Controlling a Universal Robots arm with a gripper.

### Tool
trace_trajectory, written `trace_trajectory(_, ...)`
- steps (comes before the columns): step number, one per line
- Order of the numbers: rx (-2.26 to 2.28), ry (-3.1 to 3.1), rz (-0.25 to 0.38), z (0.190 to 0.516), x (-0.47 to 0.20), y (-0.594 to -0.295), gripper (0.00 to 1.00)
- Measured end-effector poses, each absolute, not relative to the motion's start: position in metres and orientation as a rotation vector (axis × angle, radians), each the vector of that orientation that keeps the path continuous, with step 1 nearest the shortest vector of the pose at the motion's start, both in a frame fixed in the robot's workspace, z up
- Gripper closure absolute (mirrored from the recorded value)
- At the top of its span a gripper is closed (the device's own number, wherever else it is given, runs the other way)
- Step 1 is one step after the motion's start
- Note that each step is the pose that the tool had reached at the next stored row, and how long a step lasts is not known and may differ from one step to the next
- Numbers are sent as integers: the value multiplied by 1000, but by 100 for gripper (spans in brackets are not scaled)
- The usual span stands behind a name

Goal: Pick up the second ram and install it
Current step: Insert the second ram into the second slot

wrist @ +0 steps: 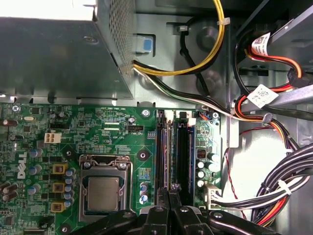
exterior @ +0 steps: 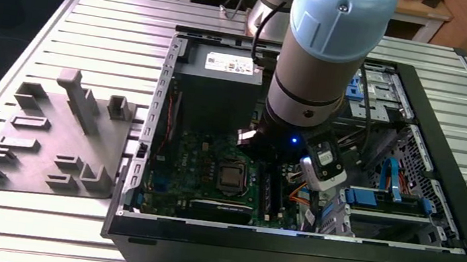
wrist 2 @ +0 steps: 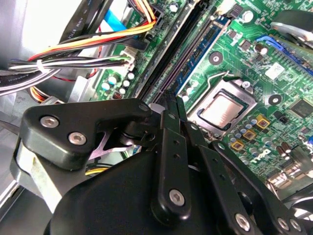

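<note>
My gripper (wrist: 169,192) is down inside the open computer case (exterior: 447,152), over the memory slots of the green motherboard (wrist: 112,127). Its black fingers (wrist 2: 171,105) are shut together on a thin dark strip, the second ram (wrist: 169,152). The ram runs lengthwise along one slot and looks to sit in or right at it. How deep it sits I cannot tell. Beside it lie two long black slot strips (wrist: 185,156). In the exterior view the arm's blue-and-silver wrist (exterior: 314,67) hides the fingers.
The CPU socket (wrist: 103,193) lies close beside the slots. The grey power-supply box (exterior: 218,78) stands at one end of them, with bundled cables (wrist: 274,191) on the other side. A grey fixture plate (exterior: 56,141) sits on the slatted table at the exterior view's left.
</note>
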State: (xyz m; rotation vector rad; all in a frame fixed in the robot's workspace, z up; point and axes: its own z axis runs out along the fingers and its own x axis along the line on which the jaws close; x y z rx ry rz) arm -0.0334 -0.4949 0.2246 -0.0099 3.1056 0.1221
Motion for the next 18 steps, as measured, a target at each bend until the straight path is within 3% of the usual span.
trace_trajectory(18,50,3104,121,223,-33,-495,91)
